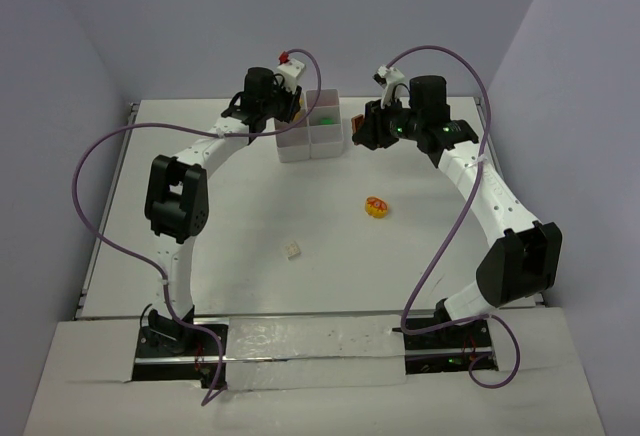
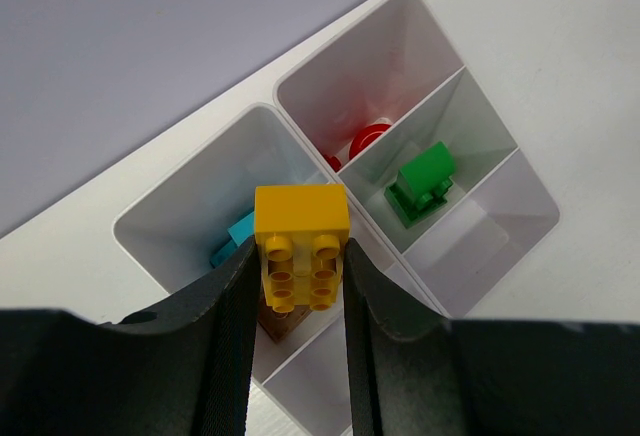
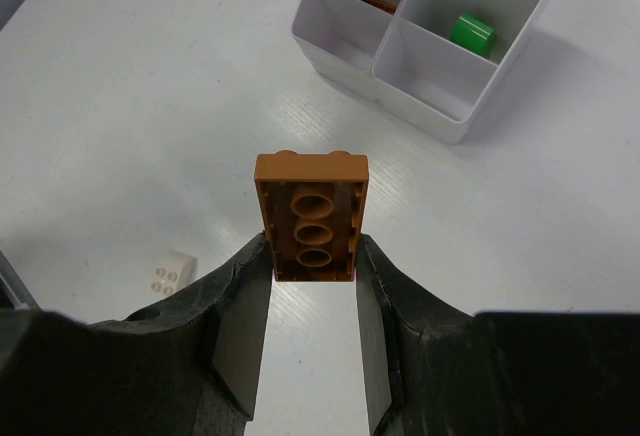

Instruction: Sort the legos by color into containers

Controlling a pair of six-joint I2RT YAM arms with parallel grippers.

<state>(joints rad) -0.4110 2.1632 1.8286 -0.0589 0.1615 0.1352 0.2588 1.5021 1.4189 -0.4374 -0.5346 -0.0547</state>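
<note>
The left gripper (image 2: 298, 261) has its fingers clamped on a yellow brick (image 2: 301, 218), which sticks out past the tips toward 12 o'clock, above the tray (image 2: 487, 274). In the tray, a cyan piece (image 2: 238, 231) shows at 9 o'clock of that brick, a red piece (image 2: 368, 139) at 1 and a green brick (image 2: 425, 184) at 3. The right gripper (image 3: 312, 268) pinches a brown brick (image 3: 311, 206) by its lower sides, with the tray at 1 o'clock beyond. A white brick (image 1: 293, 250) and an orange-yellow piece (image 1: 376, 206) lie well apart on the table (image 1: 240, 216).
</note>
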